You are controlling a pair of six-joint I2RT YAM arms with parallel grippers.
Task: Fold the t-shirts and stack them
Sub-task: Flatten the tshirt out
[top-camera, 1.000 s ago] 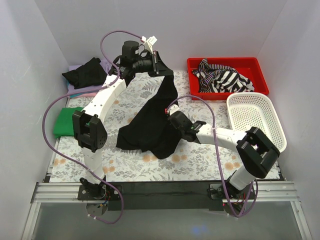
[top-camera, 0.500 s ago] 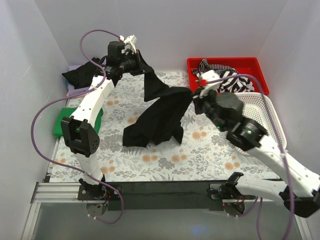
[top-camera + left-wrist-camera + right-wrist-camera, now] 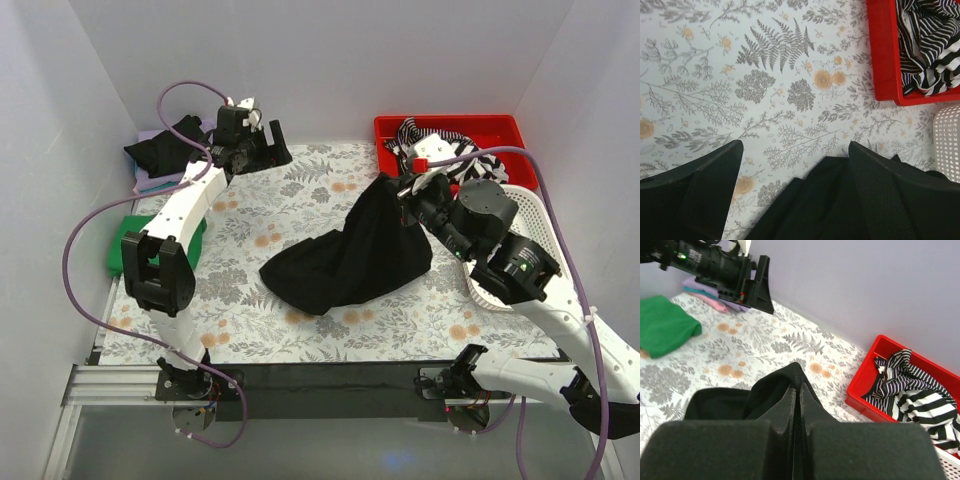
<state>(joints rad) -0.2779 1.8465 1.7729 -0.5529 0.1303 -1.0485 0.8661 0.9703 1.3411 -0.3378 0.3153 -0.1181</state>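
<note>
A black t-shirt (image 3: 350, 262) hangs by one bunched corner from my right gripper (image 3: 400, 192), and its lower part spreads on the floral table covering. In the right wrist view the right gripper (image 3: 799, 390) is shut on that black cloth (image 3: 772, 390). My left gripper (image 3: 274, 152) is raised at the back left, open and holding nothing. In the left wrist view the left gripper (image 3: 795, 146) has its fingers (image 3: 715, 190) wide apart, with the black t-shirt (image 3: 830, 200) lower down and apart from them. A striped t-shirt (image 3: 445, 155) lies in the red bin (image 3: 520, 150).
A folded green t-shirt (image 3: 125, 245) lies at the left edge. A crumpled black shirt (image 3: 170, 145) sits on a lilac and pink pile (image 3: 150, 182) at the back left. A white mesh basket (image 3: 535, 215) stands to the right, partly behind my right arm.
My left gripper opened and let go of the black t-shirt. The shirt swung right and now hangs only from my right gripper, its hem settling on the table.
</note>
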